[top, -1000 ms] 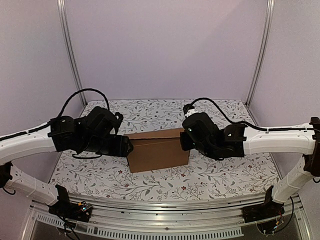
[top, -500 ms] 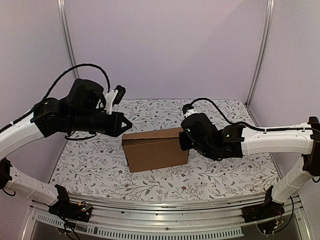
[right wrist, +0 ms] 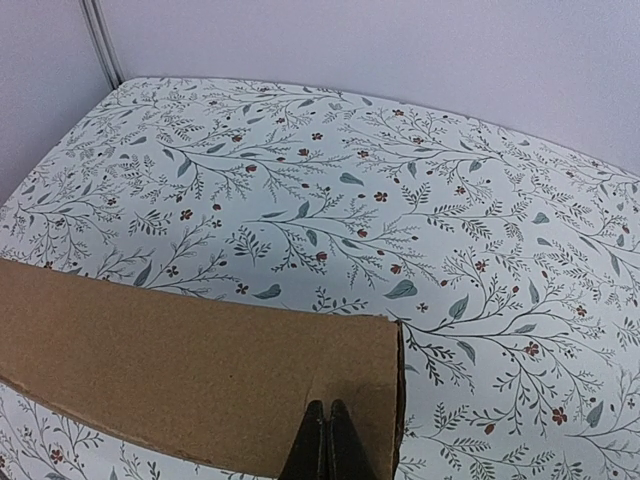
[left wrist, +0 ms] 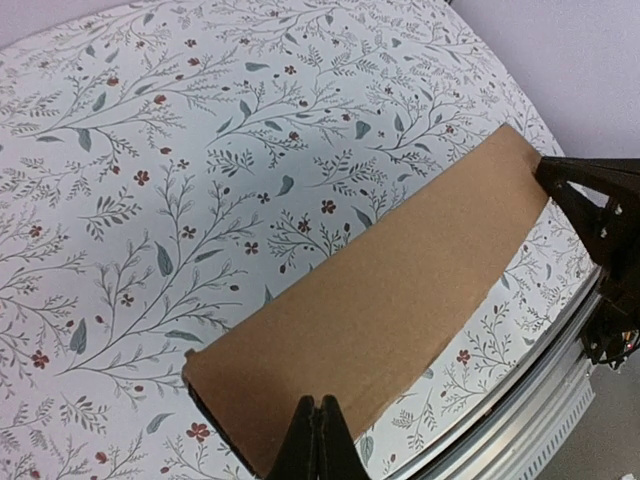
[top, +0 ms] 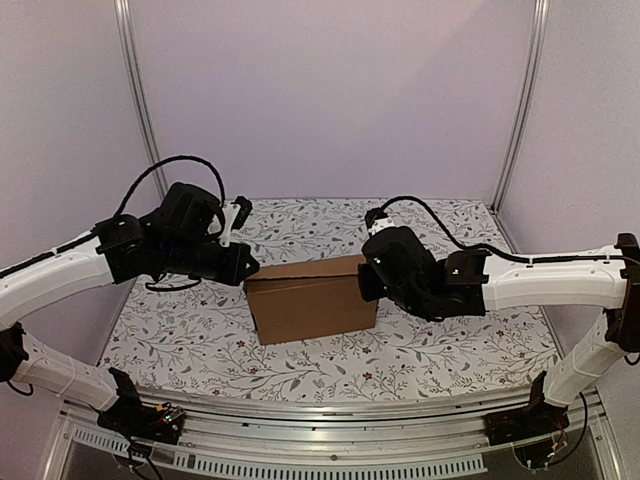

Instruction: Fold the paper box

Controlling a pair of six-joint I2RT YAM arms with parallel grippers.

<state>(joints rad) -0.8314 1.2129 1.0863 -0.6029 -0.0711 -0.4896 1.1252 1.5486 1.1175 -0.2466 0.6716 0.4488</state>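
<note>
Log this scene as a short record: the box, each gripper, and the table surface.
paper box: brown cardboard, folded up, top face flat, standing on the table between the two grippers
left gripper: shut, nothing between its fingers, tips at the box's top near its left end
right gripper: shut, nothing between its fingers, tips at the box's top near its right end
contact: cannot tell whether either tip presses on the cardboard
table: floral-patterned cover

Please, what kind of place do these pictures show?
Probably a robot lab booth: lilac walls, metal frame posts, and a left arm and right arm bolted at the edge of the table.
</note>
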